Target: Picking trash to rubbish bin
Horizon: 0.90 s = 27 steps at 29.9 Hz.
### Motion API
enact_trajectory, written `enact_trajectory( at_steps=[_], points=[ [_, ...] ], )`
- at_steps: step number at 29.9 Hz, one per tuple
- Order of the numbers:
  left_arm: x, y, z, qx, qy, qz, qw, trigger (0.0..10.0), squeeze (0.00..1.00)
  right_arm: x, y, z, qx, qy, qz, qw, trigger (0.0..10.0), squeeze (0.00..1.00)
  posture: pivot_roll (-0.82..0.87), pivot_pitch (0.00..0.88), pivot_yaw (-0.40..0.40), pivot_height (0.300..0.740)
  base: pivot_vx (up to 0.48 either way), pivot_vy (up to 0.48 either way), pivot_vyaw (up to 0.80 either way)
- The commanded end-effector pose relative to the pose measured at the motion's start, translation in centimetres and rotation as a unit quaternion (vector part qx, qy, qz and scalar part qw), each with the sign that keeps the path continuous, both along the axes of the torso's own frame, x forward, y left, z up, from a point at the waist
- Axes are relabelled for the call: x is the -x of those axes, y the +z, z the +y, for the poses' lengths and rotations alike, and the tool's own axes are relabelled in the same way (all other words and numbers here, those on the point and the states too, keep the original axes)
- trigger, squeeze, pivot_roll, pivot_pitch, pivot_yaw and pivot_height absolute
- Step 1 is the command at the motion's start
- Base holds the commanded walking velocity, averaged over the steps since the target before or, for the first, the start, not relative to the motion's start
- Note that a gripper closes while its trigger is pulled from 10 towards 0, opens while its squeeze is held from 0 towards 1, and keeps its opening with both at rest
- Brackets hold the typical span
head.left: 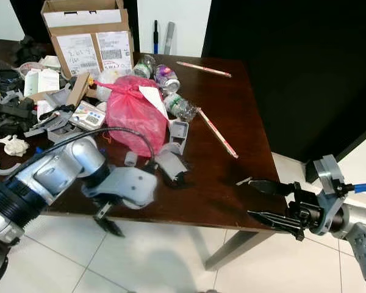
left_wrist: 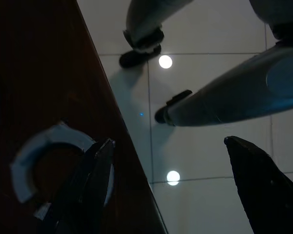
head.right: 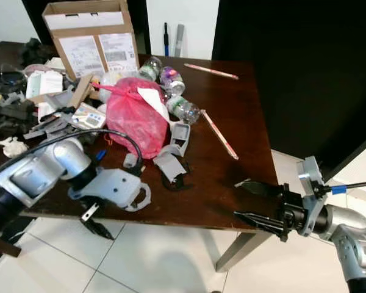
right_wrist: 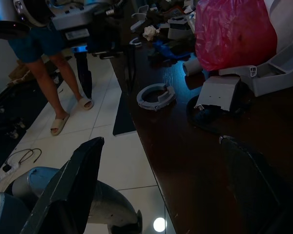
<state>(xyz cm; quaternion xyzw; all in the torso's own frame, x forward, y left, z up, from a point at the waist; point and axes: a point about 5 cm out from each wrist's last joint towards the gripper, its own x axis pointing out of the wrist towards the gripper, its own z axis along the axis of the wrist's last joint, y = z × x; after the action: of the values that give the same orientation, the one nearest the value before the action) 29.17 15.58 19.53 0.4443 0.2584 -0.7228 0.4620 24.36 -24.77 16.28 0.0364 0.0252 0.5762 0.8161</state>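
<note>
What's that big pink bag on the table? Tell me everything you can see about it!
The pink plastic bag looks thin and crinkly, stuffed full and knotted shut at the top. It sits slumped near the middle of the dark wooden table. A white piece of paper lies against its upper side. Clear plastic bottles lie just behind it, and grey plastic parts crowd its lower edge.

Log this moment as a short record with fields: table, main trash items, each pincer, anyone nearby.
table: dark wooden table, cluttered on the robot's left half
main trash: tied pink plastic bag; plastic bottles behind it; white ring-shaped piece near the front edge
box: cardboard box at the far edge
left pincer: open, at the table's front edge, pointing down toward the floor
right pincer: open, level at the front right corner
person: legs in sandals on the tiled floor
</note>
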Motion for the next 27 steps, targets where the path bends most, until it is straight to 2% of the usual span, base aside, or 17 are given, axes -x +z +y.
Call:
enact_trajectory(
  at_steps=[1,2,3,7,12,20,27],
  points=[
    [0.0,-0.6,1.1,-0.034,0.009,0.005,0.999,10.0,0.00,0.1,-0.5,0.1,0.004,-0.001,0.010,1.000,10.0,0.00,-0.01,0.158,-0.038,0.740,0.000,0.000,0.00],
    [0.0,-0.6,1.1,-0.034,0.009,0.005,0.999,10.0,0.00,0.1,-0.5,0.1,0.004,-0.001,0.010,1.000,10.0,0.00,-0.01,0.158,-0.038,0.740,0.000,0.000,0.00],
    [-0.2,-1.2,1.6,-0.059,0.017,0.002,0.998,10.0,0.00,0.1,-0.5,0.1,0.004,-0.001,0.009,1.000,10.0,0.00,-0.01,0.158,-0.038,0.740,0.000,0.000,0.00],
    [-0.8,-1.2,2.3,-0.085,0.029,-0.015,0.996,10.0,0.00,0.1,-0.5,0.1,0.003,-0.001,0.010,1.000,10.0,0.00,-0.01,0.157,-0.037,0.740,0.000,0.000,0.00],
    [-1.4,-1.2,2.7,-0.106,0.042,-0.039,0.993,10.0,0.00,0.1,-0.5,0.1,0.003,0.001,0.012,1.000,10.0,0.00,-0.01,0.157,-0.037,0.740,0.000,0.000,0.00],
    [-2.0,0.2,1.6,-0.078,0.031,-0.077,0.993,10.0,0.00,0.3,-0.6,0.1,0.003,0.005,0.013,1.000,10.0,0.00,-0.02,0.154,-0.037,0.740,0.000,0.000,0.00],
    [-1.9,0.7,0.8,-0.064,0.013,-0.078,0.995,10.0,0.00,0.3,-0.5,0.1,0.004,0.005,0.012,1.000,10.0,0.00,-0.02,0.149,-0.037,0.740,0.000,0.000,0.00]
  ],
)
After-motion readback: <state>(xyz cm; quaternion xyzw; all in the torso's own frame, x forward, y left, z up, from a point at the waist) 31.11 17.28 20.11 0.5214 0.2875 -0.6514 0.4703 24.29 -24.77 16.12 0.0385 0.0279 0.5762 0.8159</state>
